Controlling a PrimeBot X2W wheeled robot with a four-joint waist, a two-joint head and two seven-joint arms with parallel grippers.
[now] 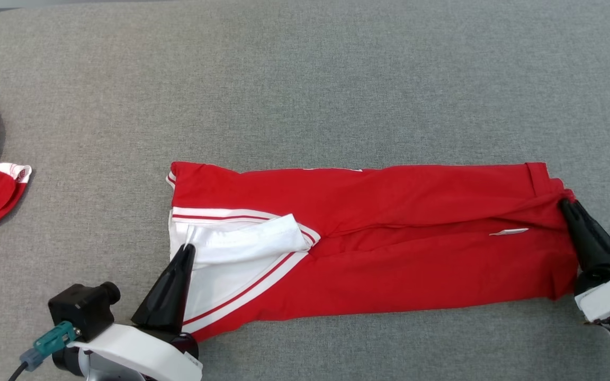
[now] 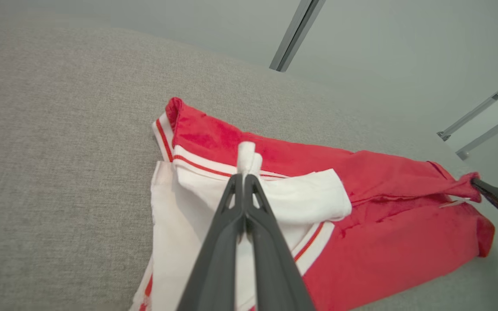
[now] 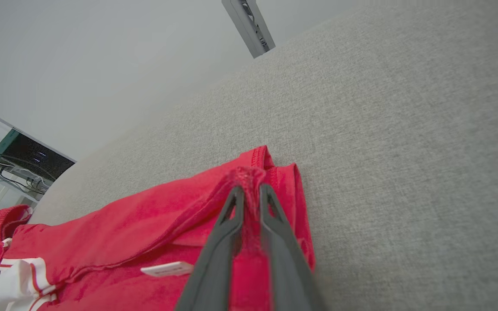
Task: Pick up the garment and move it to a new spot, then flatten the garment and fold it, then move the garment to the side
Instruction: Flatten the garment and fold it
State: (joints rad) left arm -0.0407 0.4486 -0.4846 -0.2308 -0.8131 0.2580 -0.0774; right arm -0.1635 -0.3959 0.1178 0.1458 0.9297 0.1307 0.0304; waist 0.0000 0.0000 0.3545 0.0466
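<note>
Garment (image 1: 416,264), red with a white striped panel, lies stretched across your grey woven counter (image 1: 305,79); left end effector (image 1: 188,246) pinches white cloth, right end effector (image 1: 567,201) clenches a red corner.

Bright, even diffuse light, faint soft shadows, head view sharp, wrist views warped at edges

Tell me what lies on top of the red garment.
A white flap lies over the left end of the red garment, pinched by the left claw; a white label sits near the right. Lower layers and the table beneath are hidden.
</note>
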